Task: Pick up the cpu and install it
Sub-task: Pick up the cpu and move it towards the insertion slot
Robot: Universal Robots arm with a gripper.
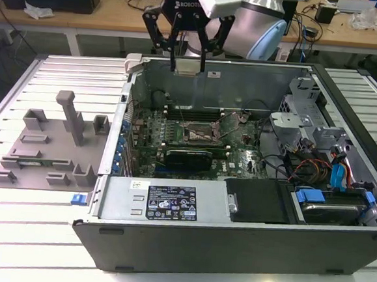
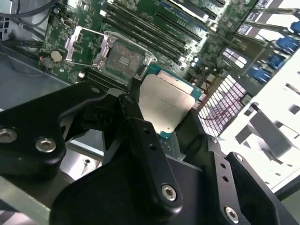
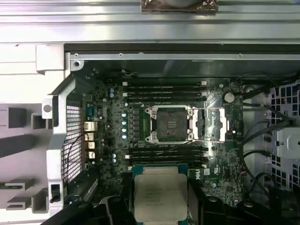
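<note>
exterior view: gripper [image 1: 187,69] at twelve o'clock of the open computer case [image 1: 232,246], above its rear wall and well above the board. socket [image 1: 199,134] near case centre, unfilled. grey moulded fixture [image 1: 44,143] at nine o'clock of the case, on a slatted metal table [image 1: 30,239]. wooden benches [image 1: 100,16] with cables beyond, at twelve o'clock.

second wrist view: fingers [image 2: 133,101] clamped on opposite edges of the cpu [image 2: 166,105], silver face showing, held clear of the board. socket [image 2: 123,61] apart from it.

first wrist view: cpu [image 3: 160,197] edges roughly parallel to the socket [image 3: 171,124]. load plate [image 3: 208,124] lies open just beside the socket.

handling, as judged: keep the chip level and square to the socket. descend straight, never sliding over the contacts. the edge grip looks slim, so slow travel suits.
</note>
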